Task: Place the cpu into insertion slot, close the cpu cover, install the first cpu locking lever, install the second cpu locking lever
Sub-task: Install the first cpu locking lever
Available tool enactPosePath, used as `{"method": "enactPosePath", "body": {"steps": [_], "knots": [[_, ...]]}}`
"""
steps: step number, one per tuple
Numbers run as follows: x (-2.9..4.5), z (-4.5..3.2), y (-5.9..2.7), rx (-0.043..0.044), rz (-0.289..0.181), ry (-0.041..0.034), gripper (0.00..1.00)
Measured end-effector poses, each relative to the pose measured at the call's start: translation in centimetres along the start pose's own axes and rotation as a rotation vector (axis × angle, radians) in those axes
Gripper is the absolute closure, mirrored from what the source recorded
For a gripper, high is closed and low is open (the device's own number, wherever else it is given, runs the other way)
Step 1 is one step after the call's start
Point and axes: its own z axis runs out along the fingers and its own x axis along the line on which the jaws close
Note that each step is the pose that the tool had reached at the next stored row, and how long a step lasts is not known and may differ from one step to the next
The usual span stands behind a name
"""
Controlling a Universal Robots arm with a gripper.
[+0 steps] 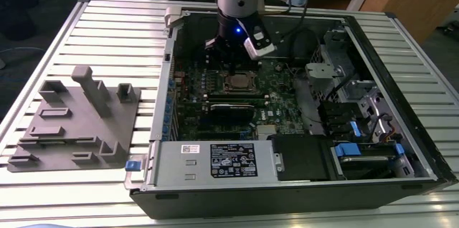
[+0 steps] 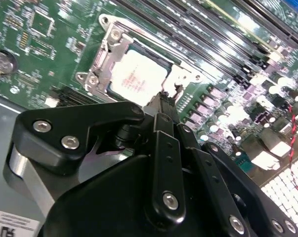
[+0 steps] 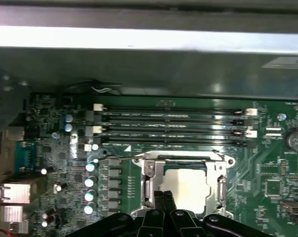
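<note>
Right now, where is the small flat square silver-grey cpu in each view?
Exterior view: the cpu lies in the middle of the green circuit board, right beside the black gripper.
Second wrist view: the cpu lies just beyond the gripper's tip.
First wrist view: the cpu lies between the gripper and the long black memory slots.
Shared landmark: the thin silver-grey metal cpu cover framing the chip.

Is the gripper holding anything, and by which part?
Cannot tell. The gripper is at the edge of the cpu cover, beside the seated cpu; any grip there is hidden.
</note>
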Motion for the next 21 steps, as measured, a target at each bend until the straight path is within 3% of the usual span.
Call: {"method": "enactPosePath", "body": {"steps": [4,12,21], "knots": [[0.48,0.02,0.00,0.0007,0.000,0.0000,0.89],[0.55,0.01,0.00,0.0008,0.000,0.0000,0.89],[0.52,-0.86,0.03,0.0009,0.000,0.0001,0.89]]}}
